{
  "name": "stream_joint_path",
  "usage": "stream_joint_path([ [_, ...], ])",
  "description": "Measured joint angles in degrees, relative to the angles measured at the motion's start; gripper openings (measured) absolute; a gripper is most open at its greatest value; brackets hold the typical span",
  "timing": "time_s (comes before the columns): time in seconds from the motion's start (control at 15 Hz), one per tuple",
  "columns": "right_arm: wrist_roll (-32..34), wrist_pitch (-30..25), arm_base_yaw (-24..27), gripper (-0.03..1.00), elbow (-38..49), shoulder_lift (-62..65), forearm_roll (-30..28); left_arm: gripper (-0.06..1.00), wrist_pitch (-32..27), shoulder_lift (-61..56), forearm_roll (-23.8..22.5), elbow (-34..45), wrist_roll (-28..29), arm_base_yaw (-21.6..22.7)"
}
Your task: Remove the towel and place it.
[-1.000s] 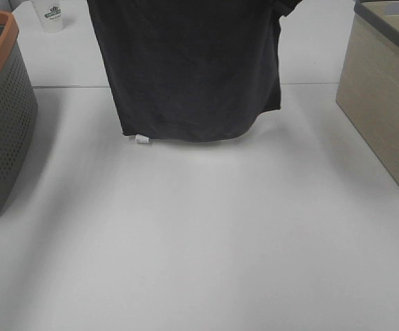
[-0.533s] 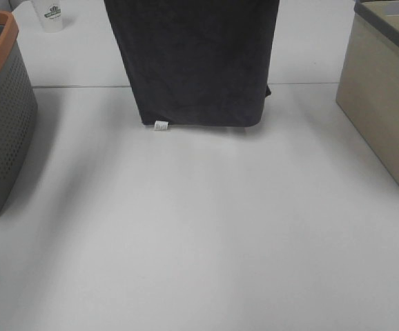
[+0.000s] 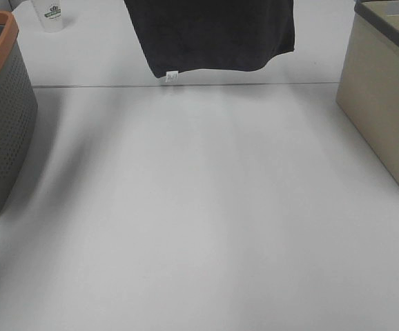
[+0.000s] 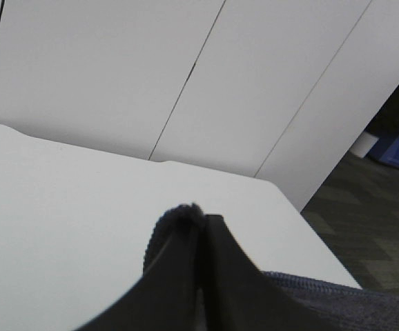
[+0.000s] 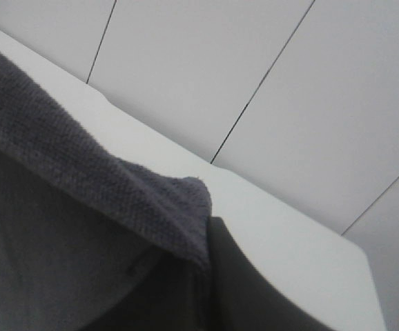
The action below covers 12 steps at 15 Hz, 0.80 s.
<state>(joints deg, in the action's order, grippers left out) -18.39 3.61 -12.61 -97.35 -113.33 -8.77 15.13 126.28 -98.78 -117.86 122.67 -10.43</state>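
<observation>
The towel [image 3: 213, 34], dark charcoal-grey with a small white tag on its lower corner, hangs in the air at the top of the exterior high view. Its lower edge is over the back of the white table [image 3: 199, 207]. Neither gripper shows in that view, and the towel's upper part runs off the frame. In the left wrist view my left gripper [image 4: 201, 227] is shut on an edge of the towel [image 4: 175, 219]. In the right wrist view my right gripper [image 5: 206, 252] is shut on another corner of the towel [image 5: 82, 179], which drapes over the fingers.
A grey perforated basket with an orange rim [image 3: 3, 117] stands at the left edge. At the right stands a beige bin with a dark grey rim [image 3: 382, 89]. A white cup [image 3: 50, 14] sits at the back left.
The towel has risen and drifted slightly right. Its lower edge has moved from over the table's middle to the back. Both grippers stay shut on it.
</observation>
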Motion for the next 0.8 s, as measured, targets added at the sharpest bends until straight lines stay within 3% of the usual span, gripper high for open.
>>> stream_joint_path([
  [0.13, 1.6, -0.7, 0.1, 0.02, 3.4, -0.1, 2.5, 0.00, -0.7, 0.3, 0.3, 3.5, -4.0, -1.2],
  [0.27, 1.9, 1.7, 0.1, 0.02, 15.0, 1.1, 3.6, 0.00, -5.0, -1.7, 1.1, 15.3, -5.4, -4.5],
  [0.47, 2.3, 11.5, 0.1, 0.02, 29.9, 5.9, 3.8, 0.00, -14.0, -8.0, 1.1, 29.2, -10.9, -10.0],
  [0.6, 3.4, 18.2, 0.1, 0.02, 39.1, 9.7, 3.8, 0.00, -15.5, -13.2, 1.2, 36.8, -12.3, -12.9],
  [0.8, 6.6, 21.3, 0.1, 0.02, 47.8, 11.3, 2.3, 0.00, -19.3, -14.7, 1.2, 44.7, -12.6, -14.7],
])
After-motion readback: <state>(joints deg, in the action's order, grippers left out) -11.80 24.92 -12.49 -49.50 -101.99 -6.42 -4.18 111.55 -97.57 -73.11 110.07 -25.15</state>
